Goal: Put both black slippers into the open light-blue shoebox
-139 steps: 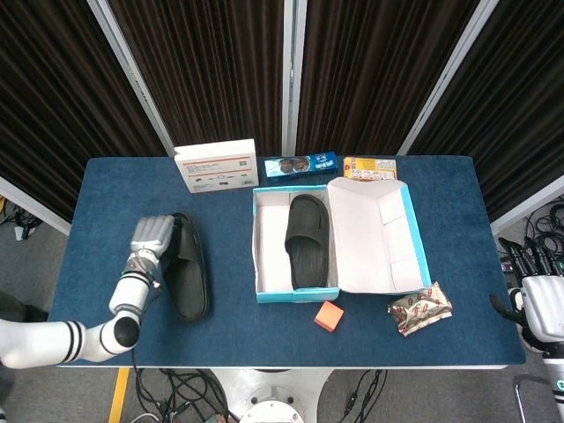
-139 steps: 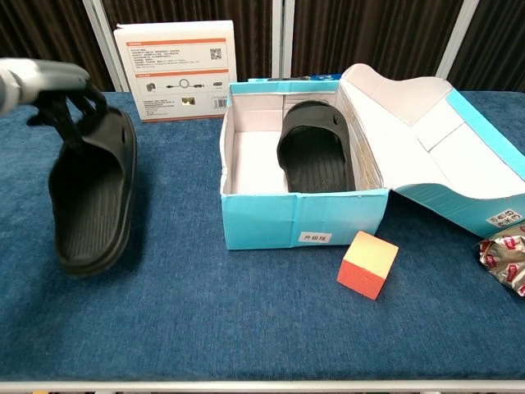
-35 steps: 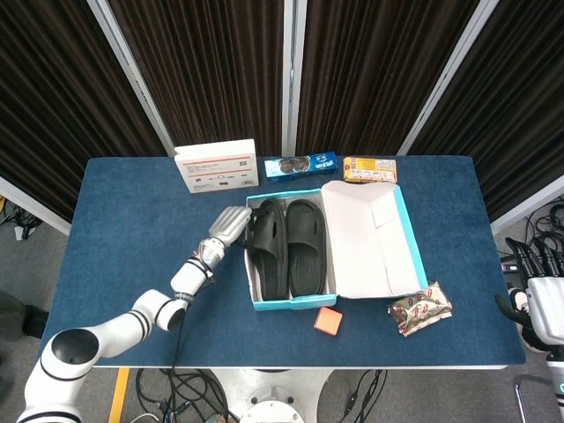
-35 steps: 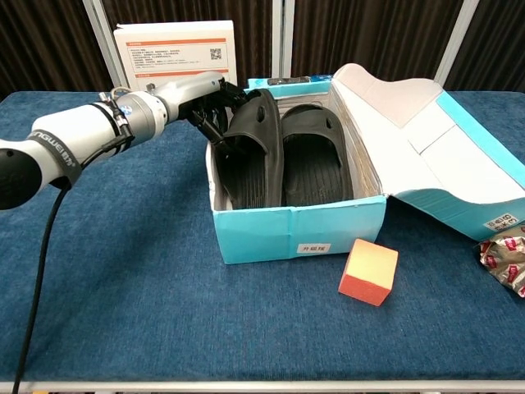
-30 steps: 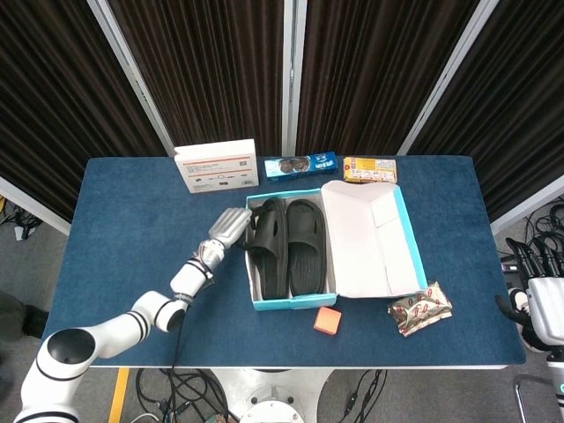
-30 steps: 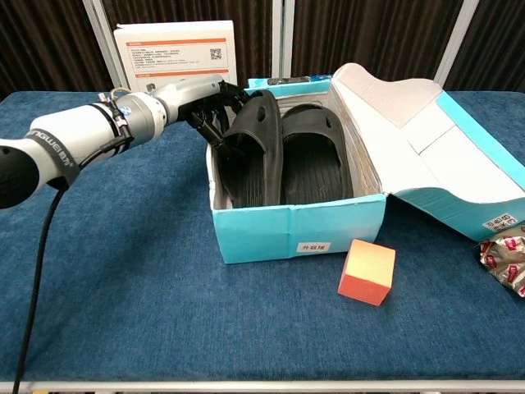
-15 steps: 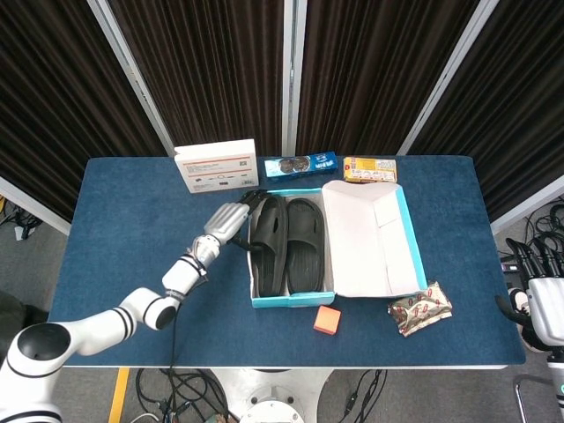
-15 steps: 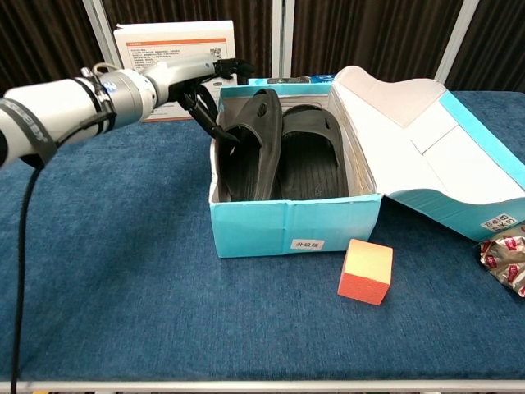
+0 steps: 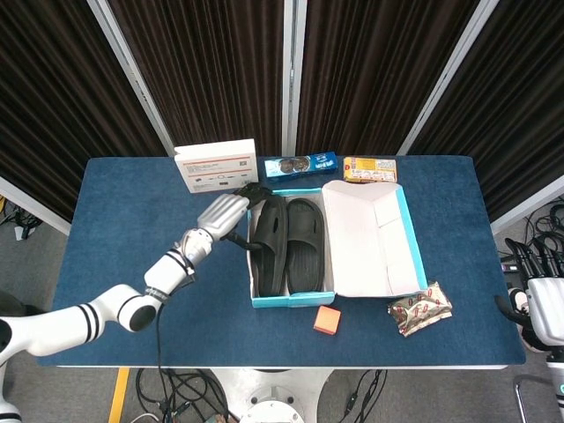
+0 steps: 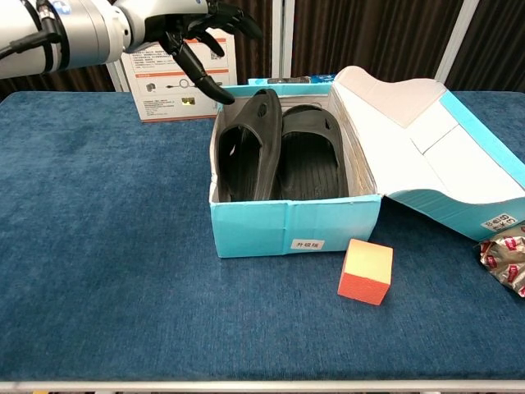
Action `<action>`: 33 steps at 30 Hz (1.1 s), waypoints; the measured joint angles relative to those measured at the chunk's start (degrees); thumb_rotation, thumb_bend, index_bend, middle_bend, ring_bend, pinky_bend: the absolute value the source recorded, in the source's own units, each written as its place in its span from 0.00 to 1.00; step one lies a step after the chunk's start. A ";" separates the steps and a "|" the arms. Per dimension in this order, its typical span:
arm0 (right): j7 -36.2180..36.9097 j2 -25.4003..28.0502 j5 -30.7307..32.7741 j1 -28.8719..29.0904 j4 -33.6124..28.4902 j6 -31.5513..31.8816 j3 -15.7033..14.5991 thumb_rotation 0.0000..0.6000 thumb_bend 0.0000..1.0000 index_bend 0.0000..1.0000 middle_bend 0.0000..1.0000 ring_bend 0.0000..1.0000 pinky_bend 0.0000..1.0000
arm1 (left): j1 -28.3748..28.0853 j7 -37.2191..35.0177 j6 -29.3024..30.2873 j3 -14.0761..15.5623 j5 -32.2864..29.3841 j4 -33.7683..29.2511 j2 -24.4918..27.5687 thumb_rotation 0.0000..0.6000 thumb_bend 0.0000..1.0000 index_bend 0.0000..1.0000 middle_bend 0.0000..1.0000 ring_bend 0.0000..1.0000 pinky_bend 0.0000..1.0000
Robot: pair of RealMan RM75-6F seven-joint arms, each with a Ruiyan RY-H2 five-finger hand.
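Now both slippers (image 10: 279, 144) inside shoebox (image 10: 295, 230)

Slippers (image 10: 279, 152) black, ribbed soles. Shoebox (image 10: 291, 226) light blue outside, pale pinkish-white inside. Table (image 10: 123, 271) dark blue cloth. Cube (image 10: 365, 271) orange, yellow top. Card box (image 9: 216, 165) white, orange stripe. Left hand (image 9: 227, 210) silver, black fingers (image 10: 201, 74). Curtains (image 9: 211, 70) dark brown, striped.

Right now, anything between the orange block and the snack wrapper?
No. Just bare blue table between orange block and snack wrapper, clearest in the head view.
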 measured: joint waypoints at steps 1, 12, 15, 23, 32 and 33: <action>0.11 -0.01 0.02 -0.02 0.09 -0.01 -0.01 1.00 0.14 0.05 0.15 0.00 0.14 | -0.24 1.37 0.10 0.23 -0.02 0.05 -0.11 1.00 0.00 0.32 0.26 0.05 0.16; 0.91 -0.23 0.28 -0.22 0.89 0.00 -0.06 1.00 0.14 0.05 0.15 0.00 0.14 | -5.59 19.41 0.32 3.43 -3.05 4.51 -5.10 1.00 0.00 0.33 0.26 0.05 0.16; 1.00 -0.30 0.31 -0.27 1.02 0.03 -0.07 1.00 0.14 0.05 0.15 0.00 0.14 | -7.07 22.10 0.02 3.66 -4.39 5.69 -6.22 1.00 0.00 0.33 0.26 0.05 0.16; 1.48 -0.33 0.55 -0.47 1.41 0.16 -0.03 1.00 0.14 0.05 0.15 0.00 0.14 | -9.44 29.21 -1.20 4.69 -10.23 7.93 -7.64 1.00 0.00 0.35 0.32 0.05 0.16; 1.44 -0.43 0.29 -0.39 1.38 0.09 -0.07 1.00 0.14 0.05 0.15 0.00 0.14 | -10.12 32.29 -1.18 5.84 -16.62 8.34 -7.69 1.00 0.00 0.35 0.33 0.05 0.16; 1.41 -0.41 0.29 -0.42 1.33 0.11 -0.09 1.00 0.14 0.05 0.15 0.00 0.14 | -10.16 32.39 -1.16 6.01 -16.92 8.60 -7.84 1.00 0.00 0.35 0.33 0.05 0.16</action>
